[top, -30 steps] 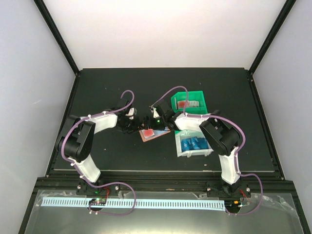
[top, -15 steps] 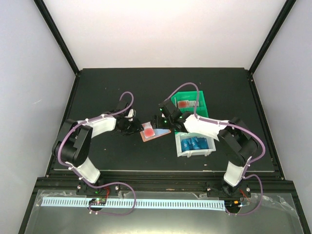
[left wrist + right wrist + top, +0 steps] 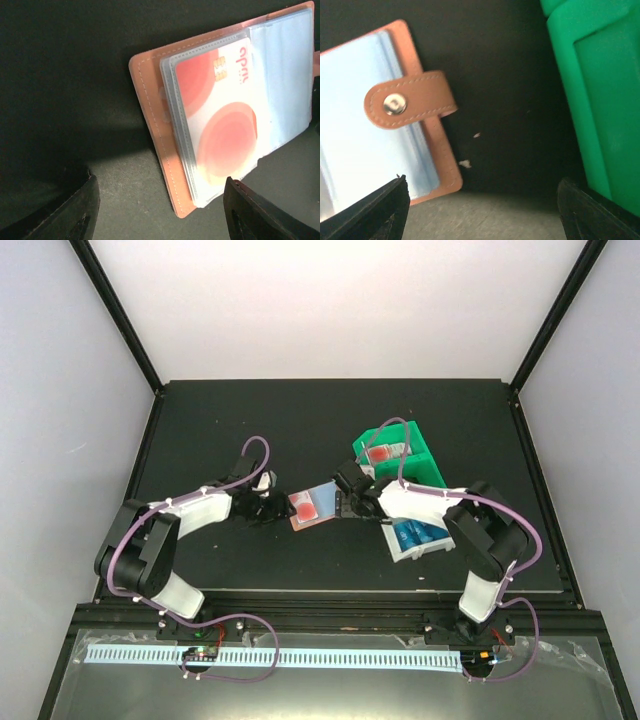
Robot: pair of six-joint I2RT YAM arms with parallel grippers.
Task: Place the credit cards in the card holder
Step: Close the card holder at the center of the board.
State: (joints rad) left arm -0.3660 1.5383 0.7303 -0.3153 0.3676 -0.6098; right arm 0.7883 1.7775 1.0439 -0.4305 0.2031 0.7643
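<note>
The salmon-pink card holder [image 3: 312,506] lies open on the black table between both grippers. In the left wrist view its left half [image 3: 155,125] holds a white card with red circles [image 3: 220,115] in a clear pocket. In the right wrist view its right half shows a pale blue pocket [image 3: 365,145] and the snap tab [image 3: 405,102]. My left gripper [image 3: 268,506] is open and empty just left of the holder [image 3: 160,215]. My right gripper [image 3: 350,503] is open and empty just right of it [image 3: 482,210]. Blue packets lie in the white bin.
A green bin [image 3: 398,450] with a red-marked card sits tilted behind my right arm, and its wall fills the right side of the right wrist view [image 3: 592,80]. The white bin [image 3: 402,548] sits skewed under my right forearm. Small white specks [image 3: 465,163] lie on the table.
The right gripper has drawn back off the card holder to the right, and the left one has opened wider. The holder now lies open. The green and white bins have turned and shifted.
</note>
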